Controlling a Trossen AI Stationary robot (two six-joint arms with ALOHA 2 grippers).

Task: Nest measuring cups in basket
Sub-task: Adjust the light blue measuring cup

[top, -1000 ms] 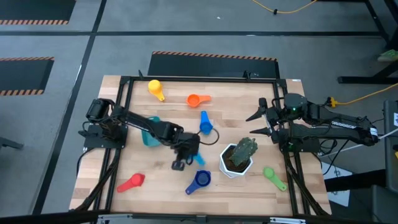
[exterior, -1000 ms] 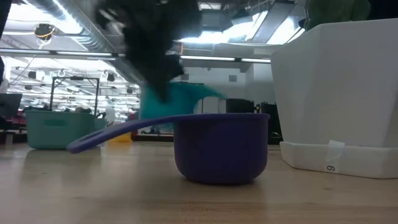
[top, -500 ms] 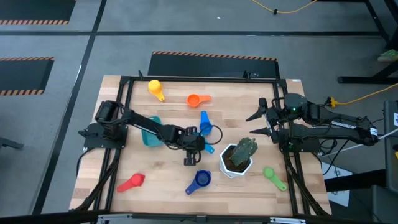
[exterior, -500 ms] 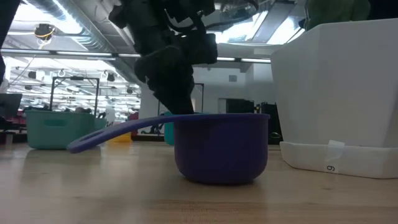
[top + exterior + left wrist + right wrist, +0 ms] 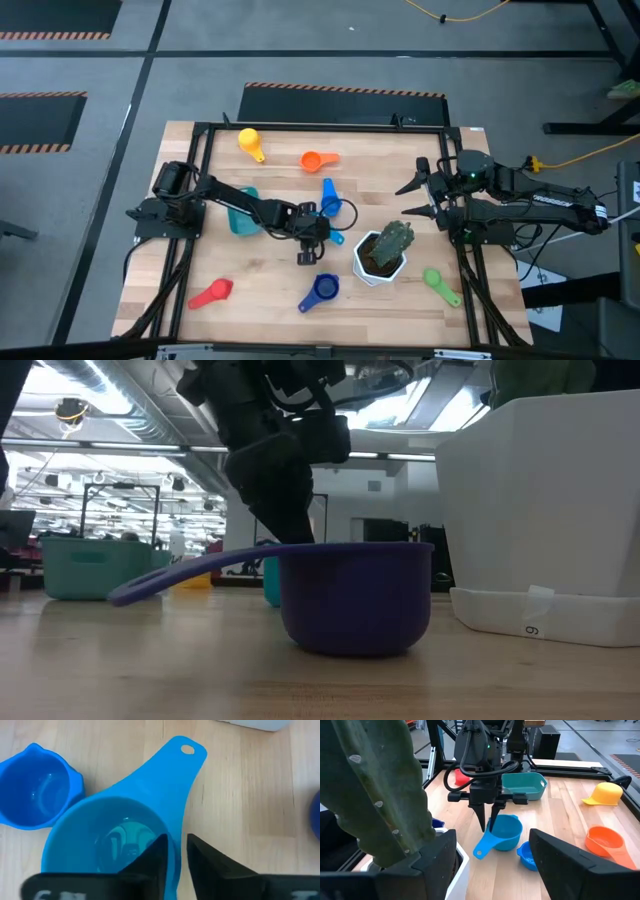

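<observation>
Left gripper point(image 5: 487, 827) fingers straddle rim of light blue measuring cup point(image 5: 117, 827), slightly parted, right of basket point(image 5: 241, 210); right gripper point(image 5: 415, 197) idle, spread.

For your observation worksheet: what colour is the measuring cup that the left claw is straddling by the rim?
Light blue: the measuring cup shows best in the left wrist view, with the left claw over its rim.

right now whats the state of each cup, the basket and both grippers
light blue cup: upright on the table, left gripper straddling its rim
small blue cup: upright, beside it
dark blue cup: upright, untouched
yellow cup, orange cup, red cup, green cup: loose on the table
basket: no cup visible inside
right gripper: open, empty, waiting at the table's right edge
</observation>
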